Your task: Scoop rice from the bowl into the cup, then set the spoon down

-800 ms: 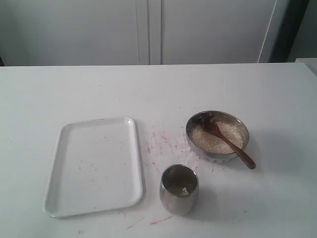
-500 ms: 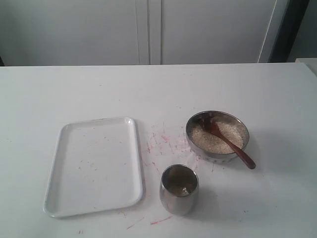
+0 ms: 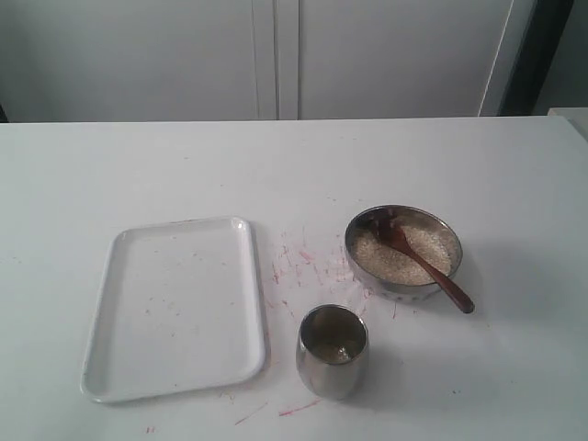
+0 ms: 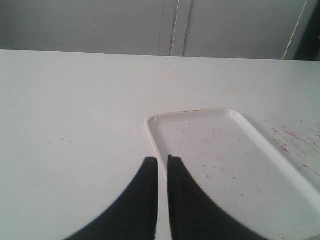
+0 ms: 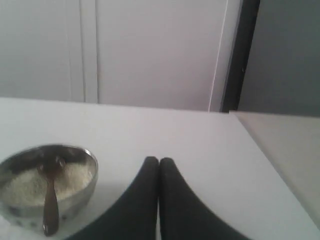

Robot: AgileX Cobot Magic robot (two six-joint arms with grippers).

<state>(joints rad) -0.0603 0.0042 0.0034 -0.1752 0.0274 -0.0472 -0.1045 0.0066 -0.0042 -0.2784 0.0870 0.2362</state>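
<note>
The steel bowl stands right of the table's middle, filled with pale rice. A reddish-brown spoon lies in it, scoop end in the rice and handle resting over the near-right rim. The steel cup stands in front of the bowl, toward the left. Neither gripper shows in the exterior view. In the right wrist view, my right gripper is shut and empty, hovering beside the bowl, the rice and the spoon. My left gripper is shut with only a thin slit, holding nothing.
A white rectangular tray lies left of the cup; the left wrist view shows the tray just beyond the left fingers. Red scuff marks streak the table between tray and bowl. The table's right edge runs near the right gripper.
</note>
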